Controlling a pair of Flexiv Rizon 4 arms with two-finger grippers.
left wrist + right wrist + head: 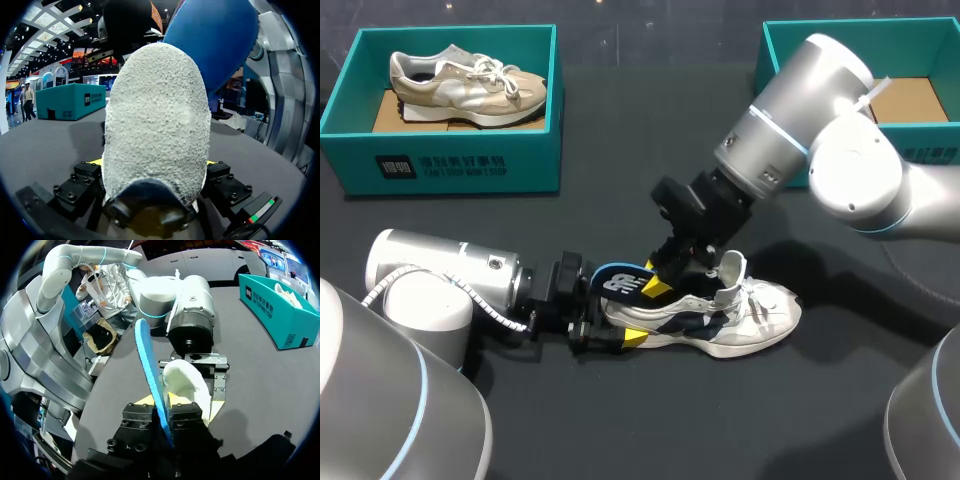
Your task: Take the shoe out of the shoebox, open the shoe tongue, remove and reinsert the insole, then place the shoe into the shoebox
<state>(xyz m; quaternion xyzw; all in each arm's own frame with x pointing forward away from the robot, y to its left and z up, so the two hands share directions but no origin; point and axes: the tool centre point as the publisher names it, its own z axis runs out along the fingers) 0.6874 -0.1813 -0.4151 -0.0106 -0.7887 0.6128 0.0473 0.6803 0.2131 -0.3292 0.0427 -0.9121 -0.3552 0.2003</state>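
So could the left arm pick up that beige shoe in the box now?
Probably not yet: the left gripper is shut on the heel of the white shoe and would have to let go first. Otherwise the way to the beige shoe looks clear.

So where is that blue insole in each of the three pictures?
Head view: the insole sticks up out of the shoe's heel end, mid-table.
Left wrist view: the insole is the big blue shape rising behind the shoe's white heel.
Right wrist view: the insole is seen edge-on, pinched in the right gripper.
Shared landmark: the shoe, whose heel shows beside the insole in every view.
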